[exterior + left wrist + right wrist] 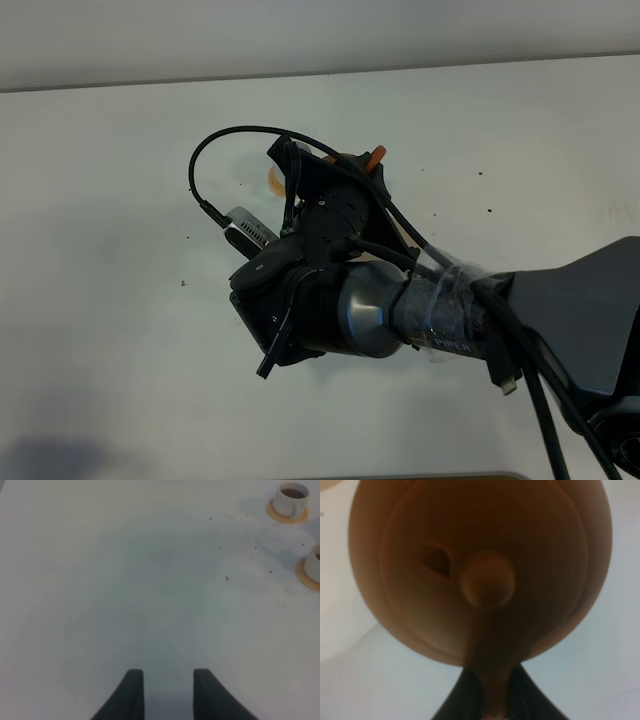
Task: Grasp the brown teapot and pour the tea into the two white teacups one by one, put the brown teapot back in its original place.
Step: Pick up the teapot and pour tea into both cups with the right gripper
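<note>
The brown teapot (480, 570) fills the right wrist view, lid knob (487, 585) facing the camera. The right pincer (492, 690) is clamped on its stubby handle (490, 650), jaws nearly closed. Whether the pot rests on the desk or hangs above it cannot be told.

In the high view the right arm (450, 300) enters at 4 o'clock, reaches toward 11 o'clock and hides the pot.

Hazards:
- The grip is on the handle only, so the round body may roll about that axis and spill.
- Nothing restrains the lid, so tilting may shed it.
- The coaster cannot be identified, so set-down may land off-centre.

Both white teacups (291, 497) (315, 562) hold dark liquid on orange saucers (280, 516), near each other. A low arm sweep could knock them.

The left pincer (168, 672) stands apart from the cups, jaws parted, gripping nothing.
</note>
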Motion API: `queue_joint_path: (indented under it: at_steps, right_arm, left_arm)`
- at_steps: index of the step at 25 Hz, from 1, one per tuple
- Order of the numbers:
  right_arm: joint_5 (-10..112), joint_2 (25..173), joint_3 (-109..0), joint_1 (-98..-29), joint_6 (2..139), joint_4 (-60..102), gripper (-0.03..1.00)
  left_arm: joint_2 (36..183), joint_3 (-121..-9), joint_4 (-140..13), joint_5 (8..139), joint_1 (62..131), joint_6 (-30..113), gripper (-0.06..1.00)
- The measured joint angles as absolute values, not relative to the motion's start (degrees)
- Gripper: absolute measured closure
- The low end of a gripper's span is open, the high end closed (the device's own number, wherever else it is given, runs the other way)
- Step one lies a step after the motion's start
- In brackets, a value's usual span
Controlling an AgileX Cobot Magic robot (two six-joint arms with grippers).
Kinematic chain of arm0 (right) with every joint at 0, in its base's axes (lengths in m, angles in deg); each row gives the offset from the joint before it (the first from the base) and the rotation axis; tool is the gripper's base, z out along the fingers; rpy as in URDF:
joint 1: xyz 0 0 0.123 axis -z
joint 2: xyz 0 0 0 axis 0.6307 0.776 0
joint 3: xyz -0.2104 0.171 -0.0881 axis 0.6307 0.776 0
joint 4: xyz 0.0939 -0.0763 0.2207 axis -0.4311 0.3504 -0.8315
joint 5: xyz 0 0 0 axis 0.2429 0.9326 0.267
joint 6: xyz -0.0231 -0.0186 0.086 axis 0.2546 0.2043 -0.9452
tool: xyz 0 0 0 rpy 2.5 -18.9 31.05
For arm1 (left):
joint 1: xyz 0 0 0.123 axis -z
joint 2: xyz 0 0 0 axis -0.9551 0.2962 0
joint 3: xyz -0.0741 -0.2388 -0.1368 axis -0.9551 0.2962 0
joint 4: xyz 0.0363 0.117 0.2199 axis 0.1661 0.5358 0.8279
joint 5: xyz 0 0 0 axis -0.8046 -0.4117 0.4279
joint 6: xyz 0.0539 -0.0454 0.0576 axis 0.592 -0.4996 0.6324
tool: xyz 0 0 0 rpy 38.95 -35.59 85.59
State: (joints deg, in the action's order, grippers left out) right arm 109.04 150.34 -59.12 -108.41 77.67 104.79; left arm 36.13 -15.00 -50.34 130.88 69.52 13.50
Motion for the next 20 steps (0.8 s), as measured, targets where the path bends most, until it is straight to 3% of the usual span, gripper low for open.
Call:
queue_joint_path:
  at_steps: [20]
  right_arm:
    - [108.9,150.3,-59.1,-108.4,78.8,106.2,0.88]
  left_arm:
    - [36.1,-15.0,-50.3,130.9,69.5,13.6,0.7]
